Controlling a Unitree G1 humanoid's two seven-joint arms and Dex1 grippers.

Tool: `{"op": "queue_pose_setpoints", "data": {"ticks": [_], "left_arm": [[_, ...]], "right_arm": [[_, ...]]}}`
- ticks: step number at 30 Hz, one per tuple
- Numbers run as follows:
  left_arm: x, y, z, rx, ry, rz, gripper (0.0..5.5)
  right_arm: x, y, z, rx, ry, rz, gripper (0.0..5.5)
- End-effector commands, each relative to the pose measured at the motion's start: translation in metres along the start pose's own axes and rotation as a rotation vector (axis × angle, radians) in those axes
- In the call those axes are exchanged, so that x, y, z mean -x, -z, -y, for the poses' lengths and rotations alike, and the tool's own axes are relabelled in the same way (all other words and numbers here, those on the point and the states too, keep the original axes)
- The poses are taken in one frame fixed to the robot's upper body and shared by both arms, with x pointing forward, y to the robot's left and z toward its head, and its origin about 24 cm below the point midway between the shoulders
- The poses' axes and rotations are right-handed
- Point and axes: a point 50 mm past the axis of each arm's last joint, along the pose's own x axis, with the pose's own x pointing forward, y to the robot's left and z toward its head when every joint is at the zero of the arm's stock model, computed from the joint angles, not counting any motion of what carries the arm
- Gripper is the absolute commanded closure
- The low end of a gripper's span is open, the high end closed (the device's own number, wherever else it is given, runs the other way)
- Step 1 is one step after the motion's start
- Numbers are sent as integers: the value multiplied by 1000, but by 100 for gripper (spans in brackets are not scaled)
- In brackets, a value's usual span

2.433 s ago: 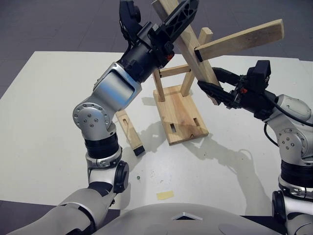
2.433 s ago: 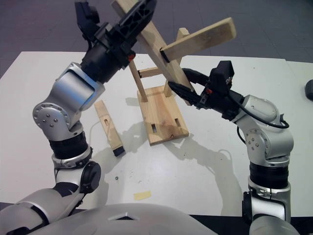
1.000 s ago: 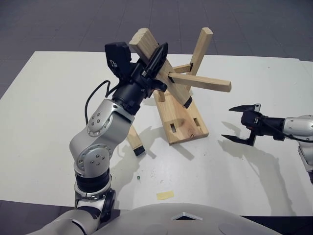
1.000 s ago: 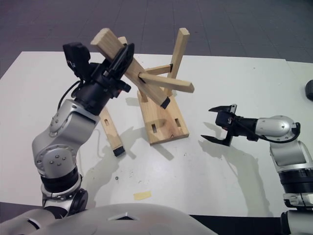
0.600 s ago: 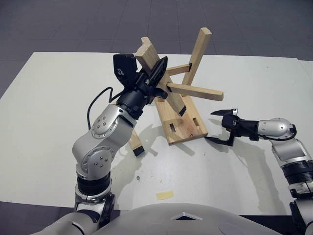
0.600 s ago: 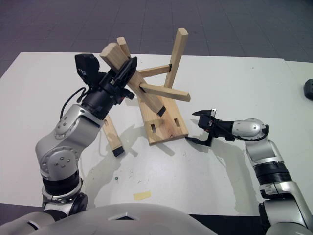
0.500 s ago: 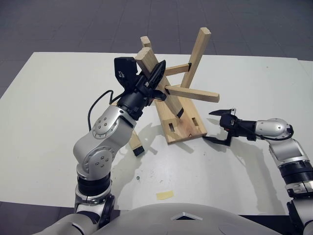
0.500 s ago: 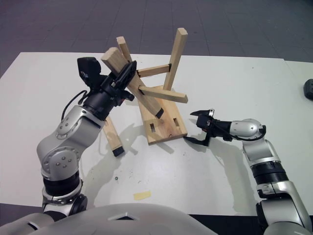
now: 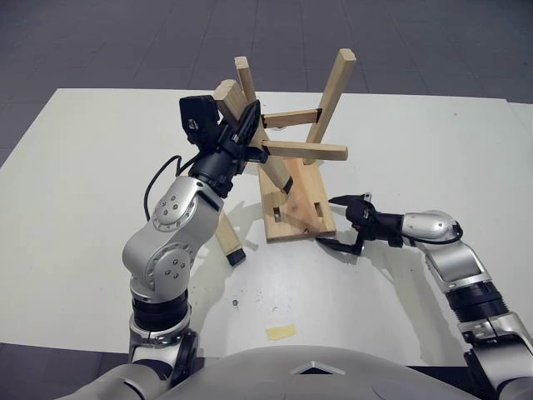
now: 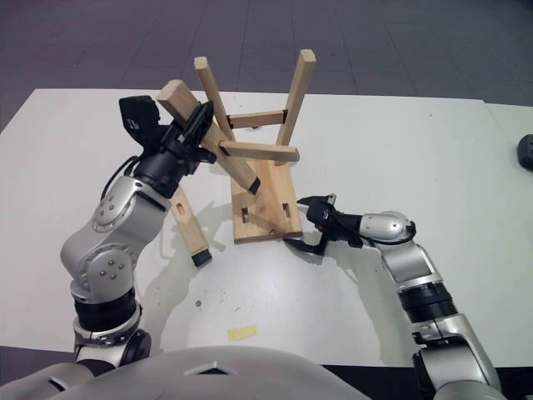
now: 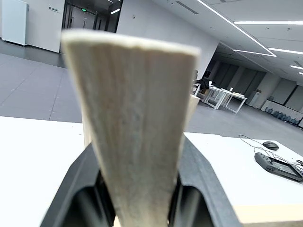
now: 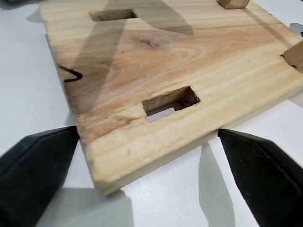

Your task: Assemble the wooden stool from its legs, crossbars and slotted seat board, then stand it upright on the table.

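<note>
The slotted seat board (image 9: 297, 214) lies flat on the white table. Two legs (image 9: 331, 94) stand in its far slots, joined by a crossbar (image 9: 290, 117). My left gripper (image 9: 243, 132) is shut on a third leg (image 11: 135, 123), held tilted above the board's left side, its black foot near the board. A second crossbar (image 9: 305, 151) juts from that leg to the right. My right gripper (image 9: 340, 223) is open low on the table, its fingers (image 12: 33, 163) on either side of the board's near right corner (image 12: 142, 142). A fourth leg (image 9: 226, 236) lies loose to the board's left.
A yellow tape scrap (image 9: 281, 332) and a small dark speck (image 9: 236, 301) lie near the table's front edge. A black device (image 10: 525, 153) sits at the far right edge. Open table stretches to the left and right of the board.
My right gripper let go of the raised leg, dropped to the table and slid left to the board's corner. The board shifted left. My left gripper lowered the leg toward the board.
</note>
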Motion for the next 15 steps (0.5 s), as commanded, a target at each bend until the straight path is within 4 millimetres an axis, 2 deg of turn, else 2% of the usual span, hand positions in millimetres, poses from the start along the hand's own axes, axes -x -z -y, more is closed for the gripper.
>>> {"op": "queue_pose_setpoints", "data": {"ticks": [1,11,15], "left_arm": [[0,-1,-2,-8,-15,12,448],[1,-5,-15,-62,-106,33,448],[3,3,-17,-98,-136,3,448]], "right_arm": [[-13,2,1,-86,76,-29,10],[-31,-8,-13,-218,121,26,10],[-37,-17,-12,-236,143,51,10]]}}
